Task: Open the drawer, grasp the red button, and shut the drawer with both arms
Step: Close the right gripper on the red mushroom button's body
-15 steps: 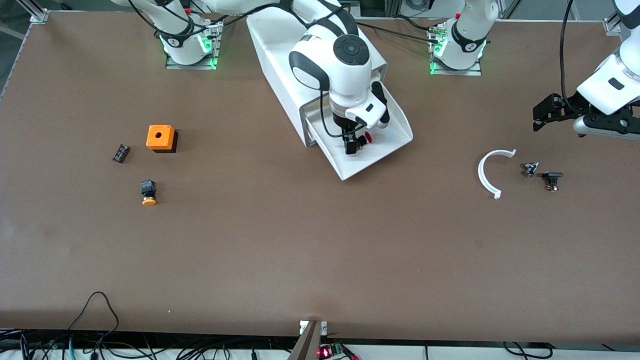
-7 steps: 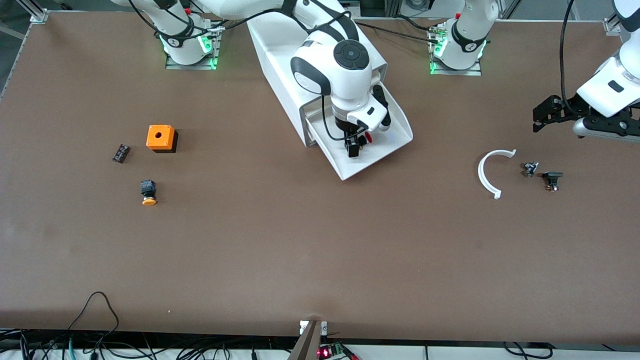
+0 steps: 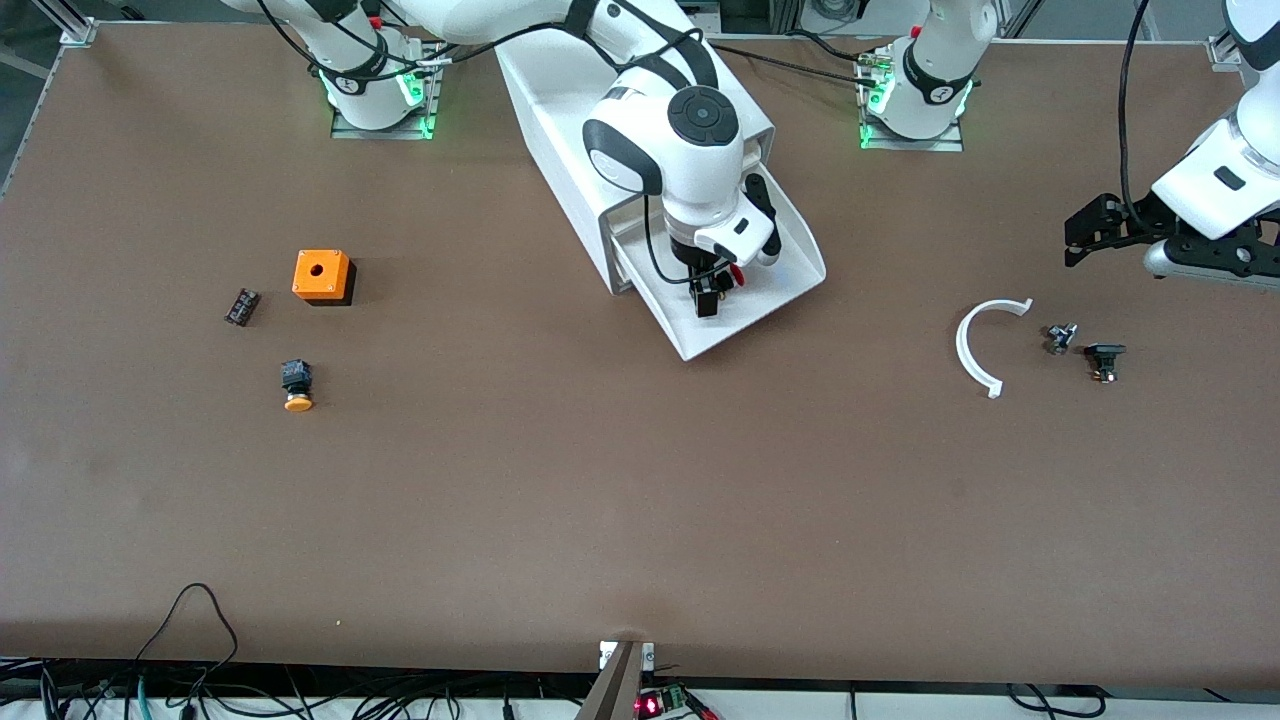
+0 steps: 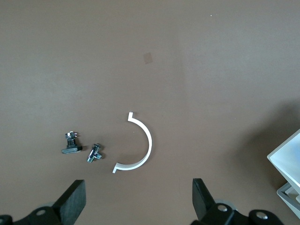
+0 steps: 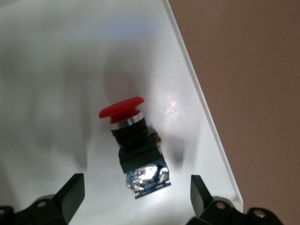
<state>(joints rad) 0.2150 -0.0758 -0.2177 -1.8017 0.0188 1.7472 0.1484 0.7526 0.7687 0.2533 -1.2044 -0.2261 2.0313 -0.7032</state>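
Right gripper (image 3: pixel 708 291) hovers open-fingered over the button (image 5: pixel 133 147) in the drawer (image 3: pixel 790 285), apparently to straddle it; left gripper (image 3: pixel 1085 232) waits open

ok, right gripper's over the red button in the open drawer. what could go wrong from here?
1. The button lies on its side in the drawer; the open right gripper may pinch the round cap and let it roll free.
2. It sits close to the drawer's side wall, so a finger could clip it.
3. The left gripper waits open over loose hardware, away from the drawer.
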